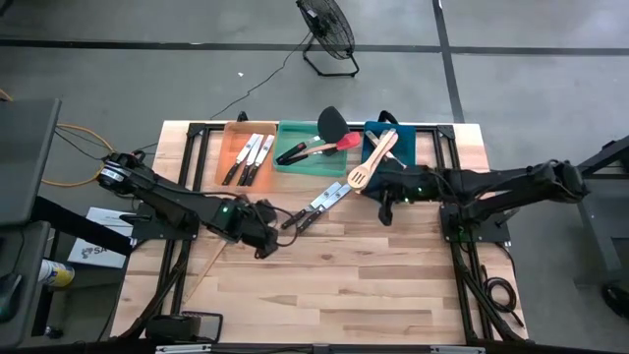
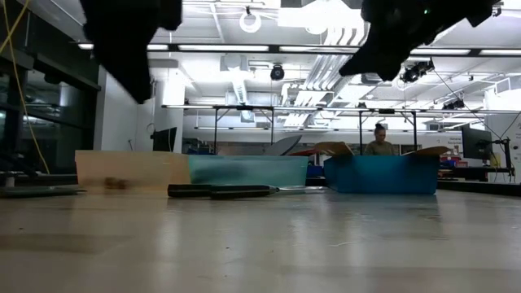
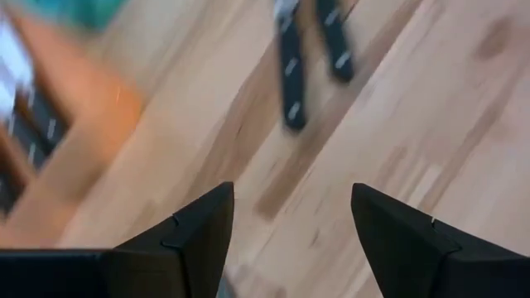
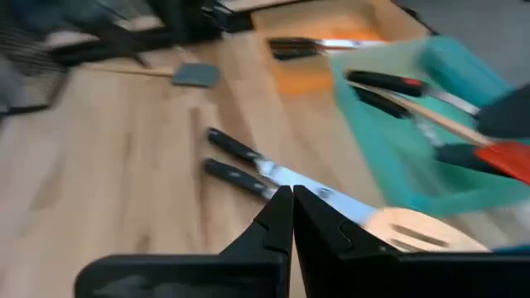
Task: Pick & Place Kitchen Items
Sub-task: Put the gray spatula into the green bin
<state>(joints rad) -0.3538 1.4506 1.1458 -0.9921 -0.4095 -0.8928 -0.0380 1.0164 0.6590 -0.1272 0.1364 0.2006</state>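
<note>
— Where do you look from?
— Straight down over my table (image 1: 324,265); level across it; close over each wrist.
— Shared?
— Every view catches the two knives (image 1: 316,206).

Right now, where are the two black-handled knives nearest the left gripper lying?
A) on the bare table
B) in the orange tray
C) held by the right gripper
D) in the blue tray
A: the two knives lie side by side on the wooden table, outside the trays.

Closed jaws above two knives (image 4: 248,165)
</note>
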